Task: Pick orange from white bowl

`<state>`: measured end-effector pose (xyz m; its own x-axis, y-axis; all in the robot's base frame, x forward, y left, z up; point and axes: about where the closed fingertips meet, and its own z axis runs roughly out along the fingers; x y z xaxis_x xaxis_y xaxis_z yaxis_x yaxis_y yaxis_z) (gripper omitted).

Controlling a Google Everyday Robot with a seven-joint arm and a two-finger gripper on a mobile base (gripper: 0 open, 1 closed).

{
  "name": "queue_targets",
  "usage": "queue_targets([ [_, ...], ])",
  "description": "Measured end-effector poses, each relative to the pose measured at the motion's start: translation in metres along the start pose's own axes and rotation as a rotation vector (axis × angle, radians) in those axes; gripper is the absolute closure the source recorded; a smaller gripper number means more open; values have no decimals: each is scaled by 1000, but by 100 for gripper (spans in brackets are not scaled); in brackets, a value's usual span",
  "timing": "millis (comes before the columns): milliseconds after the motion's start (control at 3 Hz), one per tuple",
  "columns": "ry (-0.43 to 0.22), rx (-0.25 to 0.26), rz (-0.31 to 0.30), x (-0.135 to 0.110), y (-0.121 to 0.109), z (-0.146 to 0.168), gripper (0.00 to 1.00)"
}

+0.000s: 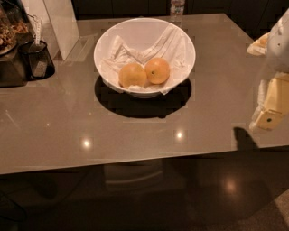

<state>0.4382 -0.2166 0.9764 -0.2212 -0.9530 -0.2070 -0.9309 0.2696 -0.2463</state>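
Observation:
The white bowl point(104, 45) stands on the grey table, back centre, lined with a white napkin point(169, 38). Two fruits lie in it side by side. The orange point(157, 70) is the right one, deeper reddish-orange with a small dark stem dot. The paler, yellower fruit point(132, 75) touches it on the left. My gripper point(270, 110) is at the right edge of the view, cream-coloured, above the table's front right part, well right of and nearer than the bowl. It holds nothing that I can see.
A black mesh cup point(39, 58) and a dark appliance point(11, 43) stand at the back left. A white upright board point(61, 25) leans behind them. A clear bottle point(177, 8) stands behind the bowl. The table's front edge point(135, 158) runs across the middle.

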Motion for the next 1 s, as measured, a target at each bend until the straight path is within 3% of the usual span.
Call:
queue_targets([
  [333, 0, 0, 0, 0, 0, 0, 0],
  [667, -26, 32, -68, -25, -18, -6, 0],
  [1000, -72, 39, -184, -73, -45, -6, 0],
])
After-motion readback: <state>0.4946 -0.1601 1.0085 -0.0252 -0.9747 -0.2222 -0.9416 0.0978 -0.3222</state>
